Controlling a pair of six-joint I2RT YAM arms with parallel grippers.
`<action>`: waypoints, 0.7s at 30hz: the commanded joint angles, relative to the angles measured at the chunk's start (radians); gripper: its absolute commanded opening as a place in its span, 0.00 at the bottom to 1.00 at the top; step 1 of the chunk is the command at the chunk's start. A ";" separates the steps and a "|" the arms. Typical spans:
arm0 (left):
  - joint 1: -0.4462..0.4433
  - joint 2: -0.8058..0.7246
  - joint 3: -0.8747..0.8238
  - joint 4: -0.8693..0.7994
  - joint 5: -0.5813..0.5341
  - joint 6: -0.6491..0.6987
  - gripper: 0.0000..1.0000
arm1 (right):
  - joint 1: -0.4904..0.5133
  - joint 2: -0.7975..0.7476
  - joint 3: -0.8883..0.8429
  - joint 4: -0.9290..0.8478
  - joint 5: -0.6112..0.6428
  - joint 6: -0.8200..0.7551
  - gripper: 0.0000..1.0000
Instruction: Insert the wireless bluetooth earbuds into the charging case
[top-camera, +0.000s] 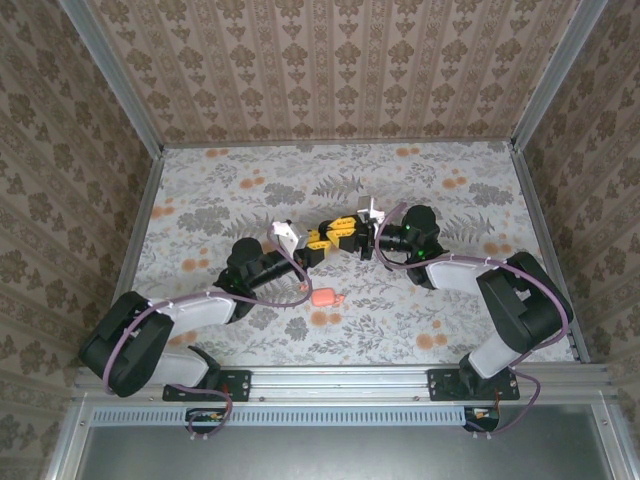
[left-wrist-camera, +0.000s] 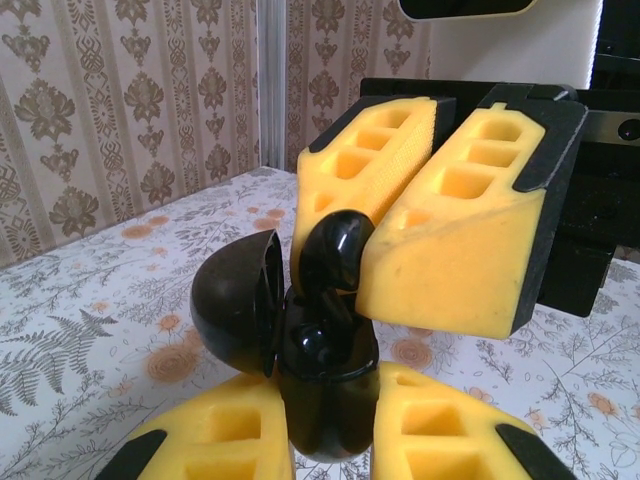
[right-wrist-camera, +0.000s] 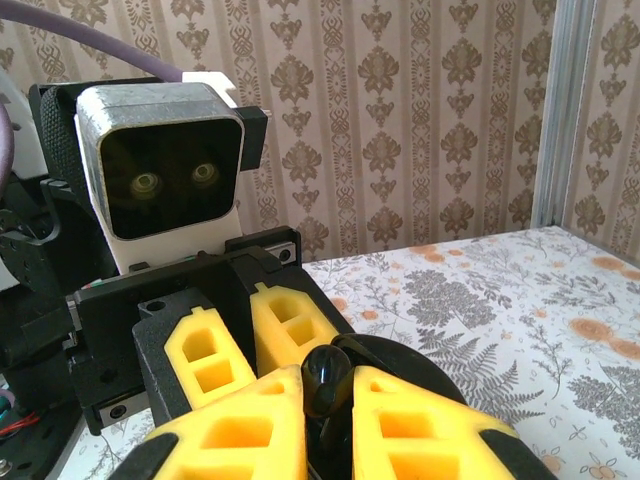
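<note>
The charging case (left-wrist-camera: 325, 390) here is a glossy black rounded one, upright, with my left gripper (left-wrist-camera: 330, 430) shut on its body. Its hinged lid (left-wrist-camera: 235, 300) stands open to the left. One black earbud (left-wrist-camera: 318, 340) sits in the case's mouth. A second earbud (left-wrist-camera: 335, 255) hangs just above the opening, and my right gripper (left-wrist-camera: 355, 262) is part open around it. In the right wrist view that earbud (right-wrist-camera: 330, 375) sticks up between the right gripper (right-wrist-camera: 328, 405) fingers, with the lid (right-wrist-camera: 430, 365) behind. From above, the left gripper (top-camera: 322, 241) and right gripper (top-camera: 350, 236) meet mid-table.
A small salmon-pink item (top-camera: 323, 297) lies on the floral table (top-camera: 450, 300) near the left arm's forearm. Patterned walls and metal posts (top-camera: 545, 90) fence the table on three sides. The left wrist camera (right-wrist-camera: 160, 170) sits close in front of the right gripper.
</note>
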 joint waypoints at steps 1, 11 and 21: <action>0.006 -0.058 0.023 0.122 0.021 -0.002 0.08 | -0.008 -0.006 -0.009 -0.107 0.002 -0.030 0.17; 0.006 -0.068 0.024 0.113 0.021 0.000 0.08 | -0.008 -0.016 -0.002 -0.143 -0.001 -0.046 0.20; 0.006 -0.074 0.029 0.097 0.037 0.004 0.08 | -0.007 -0.028 0.010 -0.179 0.006 -0.059 0.21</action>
